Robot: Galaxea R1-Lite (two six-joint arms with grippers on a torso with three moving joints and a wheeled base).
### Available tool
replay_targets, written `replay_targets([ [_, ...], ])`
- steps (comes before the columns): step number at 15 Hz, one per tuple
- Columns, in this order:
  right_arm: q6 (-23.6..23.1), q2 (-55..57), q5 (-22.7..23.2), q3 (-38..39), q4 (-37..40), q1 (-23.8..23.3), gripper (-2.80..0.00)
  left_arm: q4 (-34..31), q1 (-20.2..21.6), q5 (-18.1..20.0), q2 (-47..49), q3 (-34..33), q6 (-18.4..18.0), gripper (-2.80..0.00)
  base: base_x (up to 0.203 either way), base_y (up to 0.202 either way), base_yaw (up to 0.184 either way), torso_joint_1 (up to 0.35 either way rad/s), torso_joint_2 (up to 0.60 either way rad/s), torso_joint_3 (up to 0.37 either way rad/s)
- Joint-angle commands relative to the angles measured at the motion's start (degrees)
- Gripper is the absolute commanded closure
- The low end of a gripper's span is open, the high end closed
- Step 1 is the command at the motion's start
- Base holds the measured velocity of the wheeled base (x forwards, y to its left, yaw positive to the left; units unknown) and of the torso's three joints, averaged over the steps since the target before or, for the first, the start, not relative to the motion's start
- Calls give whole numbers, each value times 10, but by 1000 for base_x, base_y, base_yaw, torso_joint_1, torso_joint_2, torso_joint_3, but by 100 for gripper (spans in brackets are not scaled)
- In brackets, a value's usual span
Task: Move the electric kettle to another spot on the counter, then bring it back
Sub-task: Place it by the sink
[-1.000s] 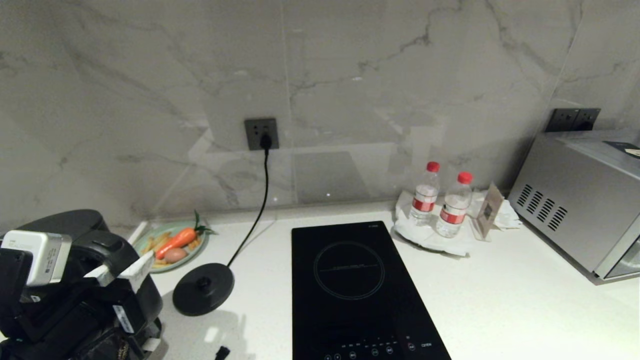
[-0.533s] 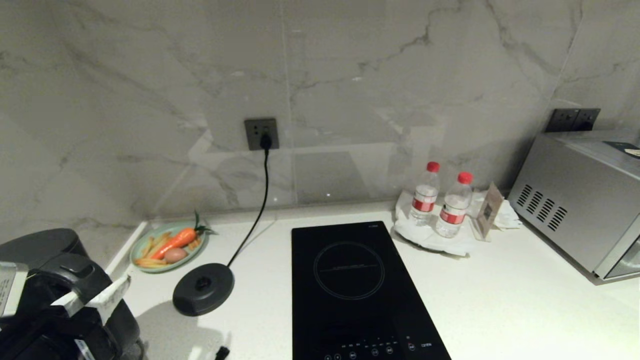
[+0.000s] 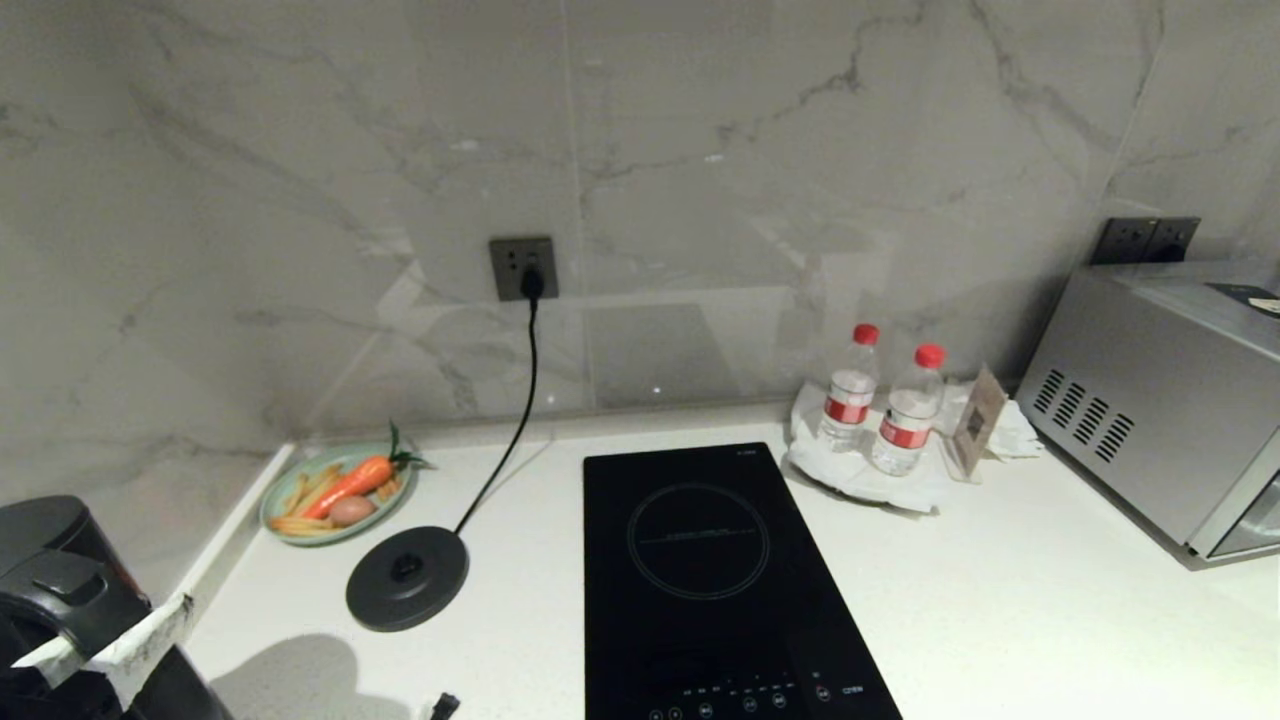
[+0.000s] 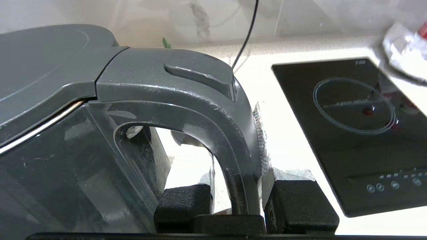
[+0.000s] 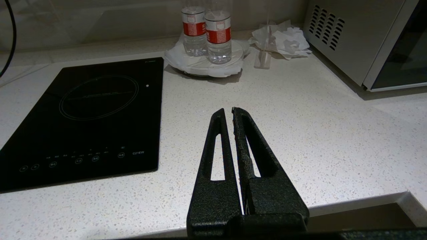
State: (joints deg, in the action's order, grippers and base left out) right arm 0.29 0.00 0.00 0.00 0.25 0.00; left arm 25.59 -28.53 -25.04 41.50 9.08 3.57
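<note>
Your left gripper [image 4: 245,200] is clamped on the handle of the electric kettle [image 4: 66,133]: in the left wrist view the 2 black fingers [image 4: 300,203] sit either side of the dark grey handle's lower run, pressed against it. The thumb lever and flat grey lid fill the upper left of that frame.

In the head view you see the electric kettle [image 3: 60,590] only at the lower left corner of the frame, cut off by the edge, with a strip of pale padding across the handle. It is well apart from the round black base [image 3: 407,579], which lies bare on the counter [image 3: 1000,600] at lower centre-left. You cannot tell from these frames whether the kettle's bottom rests on the counter. The base's cord runs up to the wall socket [image 3: 523,267] at upper centre.

Just beyond the base, a green plate [image 3: 285,495] holds a carrot [image 3: 350,483] and an egg. The black cooktop [image 3: 710,590] takes the lower centre. Right of it, 2 water bottles [image 3: 850,385] with red caps stand on a white tray. A steel oven [image 3: 1160,400] sits at the right edge.

Your right gripper [image 5: 232,113] is parked, fingers pressed together and holding nothing, over bare counter near its front edge, at lower centre of the right wrist view.
</note>
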Motion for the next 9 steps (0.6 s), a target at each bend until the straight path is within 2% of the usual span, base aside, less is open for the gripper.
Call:
replay_targets([
  [1, 1, 0, 0, 0, 0, 0, 0, 0, 2, -2, -20, 5, 0, 0, 0, 0, 0, 0, 0, 0],
  [9, 0, 0, 0, 0, 0, 0, 0, -1, 6, -1, -21, 9, 4, 0, 0, 8, 1, 0, 1, 0],
])
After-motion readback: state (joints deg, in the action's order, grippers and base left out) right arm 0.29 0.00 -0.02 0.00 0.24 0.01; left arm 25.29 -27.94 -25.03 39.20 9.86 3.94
